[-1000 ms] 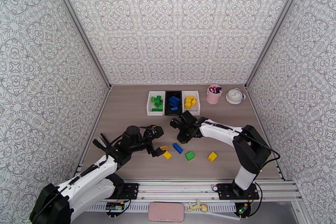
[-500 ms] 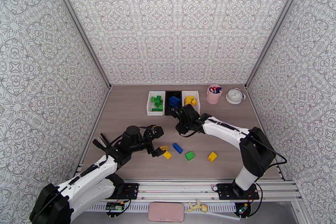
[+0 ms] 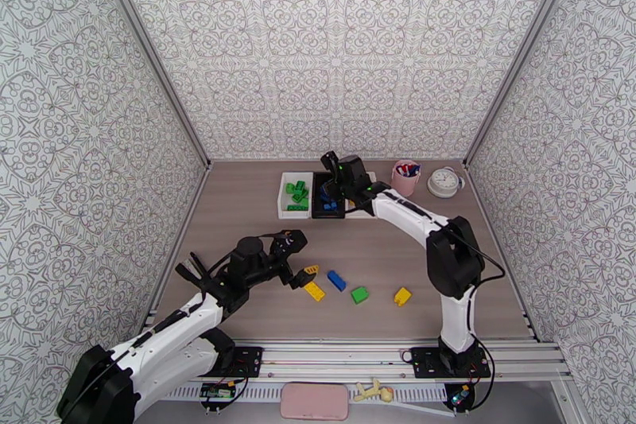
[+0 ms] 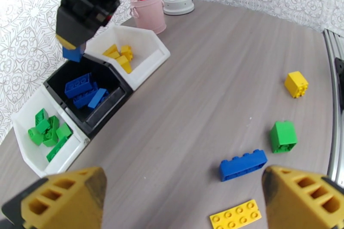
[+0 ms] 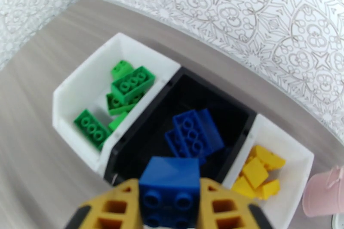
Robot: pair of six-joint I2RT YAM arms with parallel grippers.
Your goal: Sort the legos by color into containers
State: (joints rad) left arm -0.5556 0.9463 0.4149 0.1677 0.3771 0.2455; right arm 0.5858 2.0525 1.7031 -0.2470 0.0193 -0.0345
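right pincer (image 5: 170, 208) clamps blue brick (image 5: 170, 184) over black bin (image 5: 144, 133).
left pincer (image 4: 180, 199) splayed wide, grasping nothing, above worktop (image 4: 206, 96) near flat yellow brick (image 4: 235, 215).

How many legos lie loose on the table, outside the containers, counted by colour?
Yellow: 2, yellow plate and yellow cube
Blue: 1, blue brick
Green: 1, green cube
Total: 4
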